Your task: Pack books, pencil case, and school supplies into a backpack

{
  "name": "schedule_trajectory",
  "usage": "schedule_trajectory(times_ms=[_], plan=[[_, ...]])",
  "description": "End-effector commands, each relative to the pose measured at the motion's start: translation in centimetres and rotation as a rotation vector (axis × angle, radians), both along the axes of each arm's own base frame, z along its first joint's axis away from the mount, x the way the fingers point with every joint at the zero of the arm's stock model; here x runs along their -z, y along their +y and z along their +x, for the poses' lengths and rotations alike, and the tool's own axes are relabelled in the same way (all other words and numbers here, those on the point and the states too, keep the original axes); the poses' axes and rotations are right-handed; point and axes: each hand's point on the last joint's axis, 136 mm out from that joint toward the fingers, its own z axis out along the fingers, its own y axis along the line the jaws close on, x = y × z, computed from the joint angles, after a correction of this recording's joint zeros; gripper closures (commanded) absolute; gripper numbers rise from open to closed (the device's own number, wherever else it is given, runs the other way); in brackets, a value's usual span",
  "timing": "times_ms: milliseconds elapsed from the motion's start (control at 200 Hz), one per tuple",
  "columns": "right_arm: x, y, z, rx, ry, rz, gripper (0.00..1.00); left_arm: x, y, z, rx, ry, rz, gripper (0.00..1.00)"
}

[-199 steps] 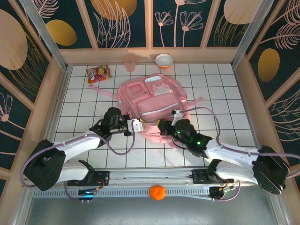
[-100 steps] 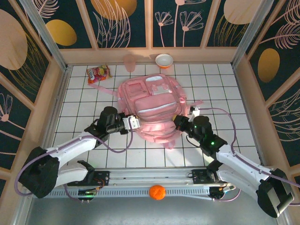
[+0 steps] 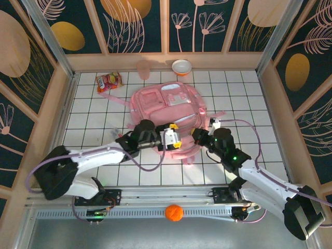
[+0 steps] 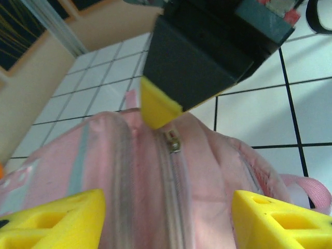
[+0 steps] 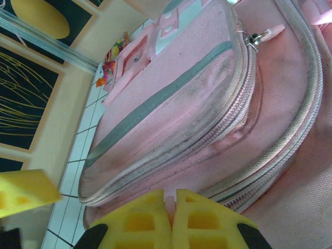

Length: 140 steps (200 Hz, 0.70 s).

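The pink backpack (image 3: 167,110) lies flat mid-table, its front pockets up. My left gripper (image 3: 175,138) hovers at its near edge, open; in the left wrist view the yellow fingertips (image 4: 57,220) stand wide apart over a closed zip with its metal pull (image 4: 173,141). My right gripper (image 3: 199,136) sits at the bag's near right corner. Its jaws are shut on a fold of pink backpack fabric (image 5: 170,197), below the curved zips (image 5: 171,155). The books, pencil case and school supplies are out of view.
A red-and-yellow snack packet (image 3: 109,81) lies at the back left. A pink cup (image 3: 143,68) and an orange-rimmed bowl (image 3: 181,67) stand by the back wall. An orange ball (image 3: 174,212) rests in front of the arm bases. Wooden walls ring the tiled table.
My left gripper has moved right along the backpack's near edge and opened. The right arm swung out to the right earlier, keeping its pinch, and now holds still.
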Motion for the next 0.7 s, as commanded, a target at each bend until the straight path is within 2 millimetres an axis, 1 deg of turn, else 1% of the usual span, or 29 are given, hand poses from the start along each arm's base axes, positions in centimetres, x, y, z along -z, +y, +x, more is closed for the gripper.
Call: schedule_trajectory(times_ms=[0,50,110,130,165,205,255,295,320,330,445,525,631,696], plan=[[-2.6,0.5,0.4,-0.023,-0.083,0.044,1.00,-0.2,-2.1,1.4,-0.041,-0.005,-0.027,0.35],[-2.6,0.5,0.3,-0.025,-0.083,0.044,1.00,0.7,-2.5,2.1,-0.056,-0.002,-0.003,0.41],[-2.7,0.3,0.2,-0.018,-0.083,0.041,1.00,1.7,-2.6,2.4,-0.060,-0.008,0.045,0.50],[-2.7,0.2,0.2,-0.013,-0.083,0.038,1.00,1.9,-2.5,2.6,-0.066,-0.013,0.057,0.55],[-2.6,-0.1,0.2,-0.005,-0.080,0.030,1.00,2.3,-2.2,2.7,-0.079,-0.022,0.079,0.66],[-2.4,-0.6,0.3,0.012,-0.072,0.017,1.00,2.3,-1.6,2.9,-0.098,-0.039,0.088,0.78],[-2.1,-1.4,0.6,0.043,-0.060,0.004,1.00,2.1,-0.8,2.7,-0.106,-0.066,0.089,0.88],[-1.6,-2.5,1.0,0.083,-0.045,-0.002,1.00,1.7,-0.3,2.4,-0.108,-0.089,0.081,0.95],[-1.5,-2.6,0.9,0.085,-0.040,0.001,1.00,1.6,0.1,2.3,-0.112,-0.096,0.076,0.99],[-1.4,-3.2,1.2,0.107,-0.039,0.005,1.00,1.4,0.2,2.2,-0.114,-0.102,0.071,1.00],[-1.0,-5.6,2.4,0.157,-0.035,0.080,1.00,1.1,1.4,1.7,-0.127,-0.104,0.071,1.00],[-1.3,-6.8,3.1,0.175,-0.049,0.139,1.00,1.1,2.0,1.4,-0.136,-0.100,0.061,1.00],[-1.6,-8.3,4.1,0.205,-0.064,0.171,1.00,0.6,2.0,0.5,-0.112,-0.082,0.019,1.00],[-1.6,-9.3,4.9,0.229,-0.068,0.182,1.00,-0.1,1.8,-0.4,-0.070,-0.072,-0.014,1.00]])
